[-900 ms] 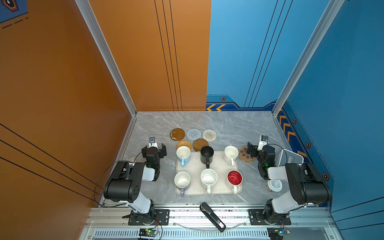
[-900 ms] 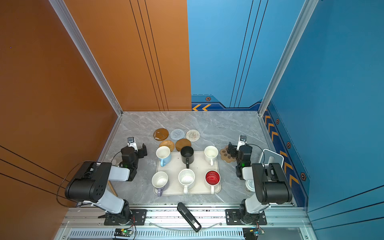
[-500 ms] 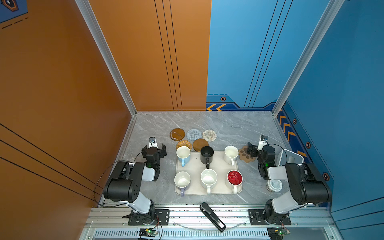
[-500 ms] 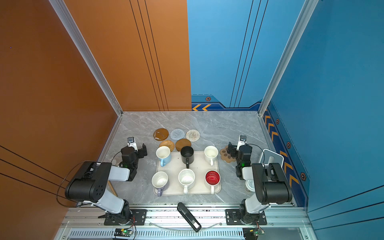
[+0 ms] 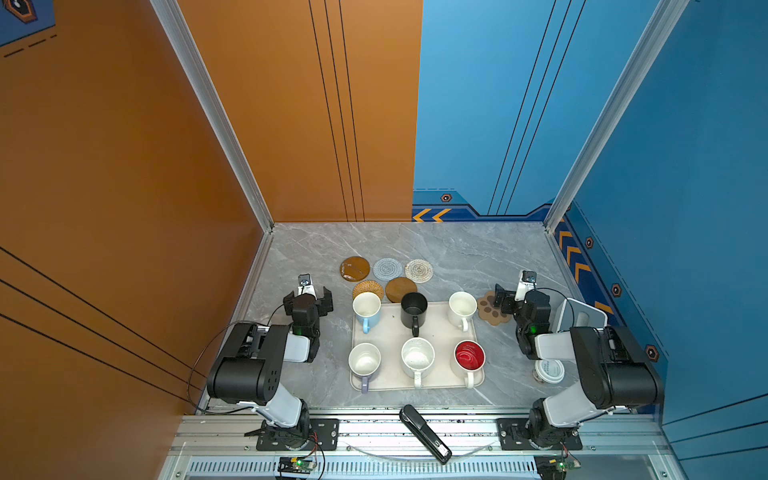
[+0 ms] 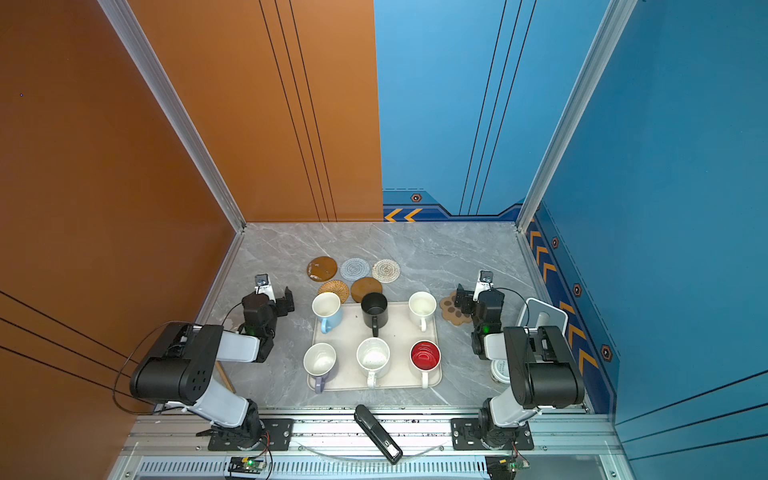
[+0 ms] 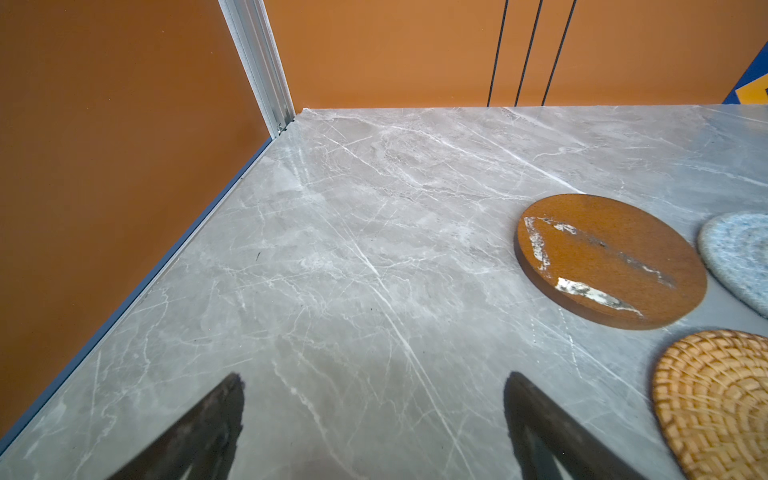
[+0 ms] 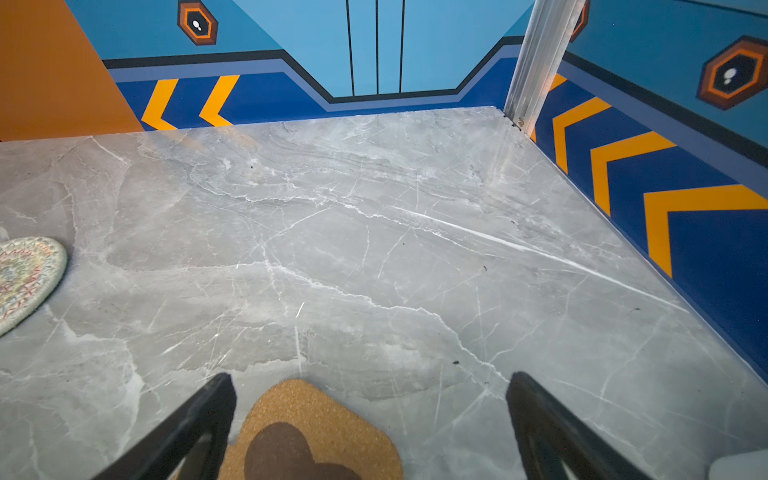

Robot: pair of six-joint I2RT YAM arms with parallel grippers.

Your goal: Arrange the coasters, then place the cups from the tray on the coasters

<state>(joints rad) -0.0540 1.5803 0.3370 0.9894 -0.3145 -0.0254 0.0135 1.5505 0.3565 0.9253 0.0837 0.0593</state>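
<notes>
Grey marble table (image 8: pixel 374 249), paw coaster (image 8: pixel 316 432) just beneath the wide-open, empty right pincer (image 8: pixel 370 377).

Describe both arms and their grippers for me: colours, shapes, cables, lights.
The left arm and right arm have bulky black rounded joint housings joined by white links. Each wrist shows a green light and a white-mounted camera, with a thin black cable. The left gripper and right gripper are black with two tapering fingers.
</notes>
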